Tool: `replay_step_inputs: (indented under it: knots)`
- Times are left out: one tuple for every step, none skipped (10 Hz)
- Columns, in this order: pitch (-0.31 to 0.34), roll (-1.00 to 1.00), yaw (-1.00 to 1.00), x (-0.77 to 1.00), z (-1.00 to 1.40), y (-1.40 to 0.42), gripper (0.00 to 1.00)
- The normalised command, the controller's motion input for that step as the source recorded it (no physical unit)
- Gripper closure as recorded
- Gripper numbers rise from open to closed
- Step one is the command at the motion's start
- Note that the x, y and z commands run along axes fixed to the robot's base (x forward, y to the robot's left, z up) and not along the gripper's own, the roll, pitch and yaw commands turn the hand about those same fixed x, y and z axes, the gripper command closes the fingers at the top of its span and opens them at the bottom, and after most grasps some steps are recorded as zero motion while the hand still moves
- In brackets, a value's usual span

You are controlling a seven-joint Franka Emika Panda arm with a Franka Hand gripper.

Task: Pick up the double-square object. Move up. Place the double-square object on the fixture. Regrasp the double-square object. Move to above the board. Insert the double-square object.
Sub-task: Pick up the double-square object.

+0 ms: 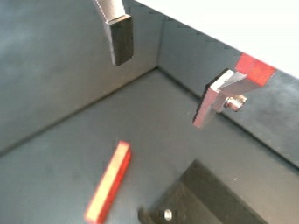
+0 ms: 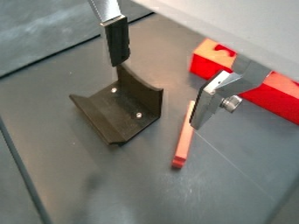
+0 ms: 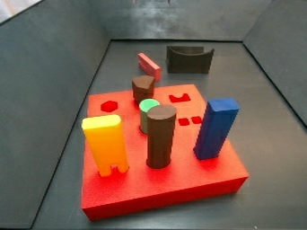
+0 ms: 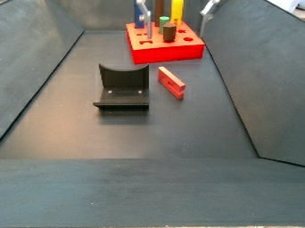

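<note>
The double-square object [image 2: 184,140] is a slim salmon-red bar lying flat on the dark floor between the fixture [image 2: 117,109] and the board [image 2: 251,79]. It also shows in both side views [image 3: 149,66] [image 4: 173,83] and in a wrist view [image 1: 108,192]. My gripper [image 2: 159,92] hangs well above the floor, open, with nothing between its fingers. The bar lies below and beside one finger, apart from it. The fixture [image 4: 123,86] is a dark curved bracket on a base plate. The gripper [image 1: 163,92] is open in both wrist views.
The red board [image 3: 180,180] carries a yellow notched peg [image 3: 106,144], a tall blue block [image 3: 216,128], two brown pegs [image 3: 160,135] and a green one [image 3: 149,106]. Dark sloping walls [image 4: 36,71] ring the floor on all sides.
</note>
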Motion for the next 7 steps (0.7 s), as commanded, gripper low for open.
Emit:
replay_step_inputs:
  knots:
    - [-0.091,0.0,0.69,0.09,-0.91,-0.33,0.0]
    - [-0.089,0.06,0.71,0.0,-0.99,-0.38,0.0]
    - [-0.06,0.06,0.65,0.0,-1.0,-0.43,0.0]
    - [-0.066,0.05,0.6,0.0,-1.0,-0.47,0.0]
    - [-0.057,0.05,0.57,0.0,-1.0,-0.47,0.0]
    - [-0.033,0.03,0.53,0.0,-1.0,-0.22,0.0]
    - [-0.034,0.0,0.48,-0.05,-1.0,-0.07,0.0]
